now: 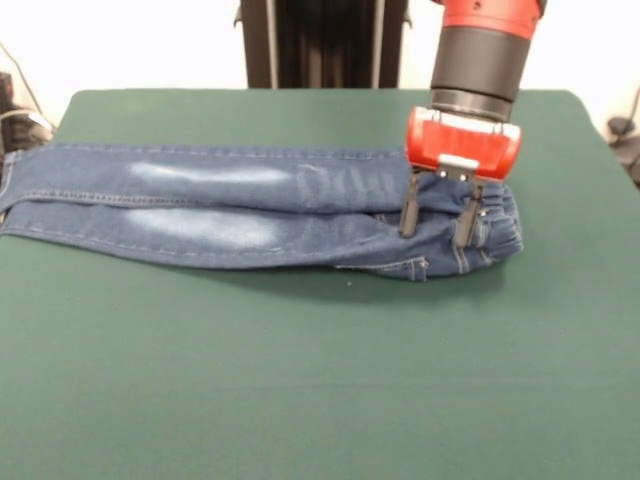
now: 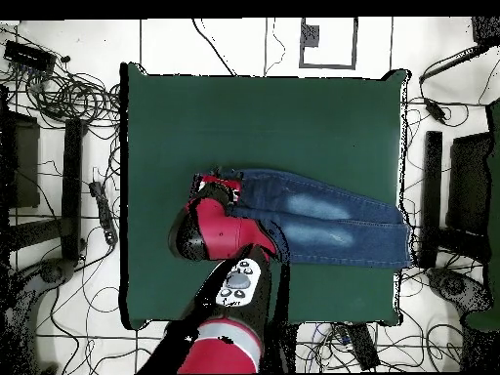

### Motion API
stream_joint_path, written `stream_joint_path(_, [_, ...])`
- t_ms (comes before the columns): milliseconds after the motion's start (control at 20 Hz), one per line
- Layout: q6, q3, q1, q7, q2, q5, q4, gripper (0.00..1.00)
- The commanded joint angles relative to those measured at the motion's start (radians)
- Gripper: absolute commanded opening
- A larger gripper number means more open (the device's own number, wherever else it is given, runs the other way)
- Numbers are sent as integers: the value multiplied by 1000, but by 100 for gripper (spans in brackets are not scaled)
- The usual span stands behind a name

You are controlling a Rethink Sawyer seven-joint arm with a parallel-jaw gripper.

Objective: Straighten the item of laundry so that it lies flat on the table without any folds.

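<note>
The item of laundry (image 1: 230, 205) is a small pair of blue jeans lying lengthwise across the green table (image 1: 300, 380), legs toward the left edge and elastic waistband at the right. The two legs lie side by side with pale faded patches. My gripper (image 1: 439, 222) stands open right over the waistband end, its two dark fingers (image 1: 409, 210) spread apart with their tips down on or just above the denim. From overhead, the jeans (image 2: 332, 223) stretch toward the right side of the table (image 2: 264, 127), and the red arm covers the waistband and the gripper's fingers.
Cables and equipment (image 2: 59, 88) lie on the floor around the table. A black stand (image 1: 320, 40) rises behind the table's far edge. The leg cuffs reach the table's edge (image 1: 10, 190).
</note>
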Motion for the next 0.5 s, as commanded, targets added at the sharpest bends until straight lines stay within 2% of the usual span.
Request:
stream_joint_path(50, [172, 200, -17, 148, -41, 9, 86, 100])
stream_joint_path(400, [289, 247, -38, 171, -192, 44, 172, 100])
stream_joint_path(500, [350, 193, 0, 160, -226, 55, 162, 100])
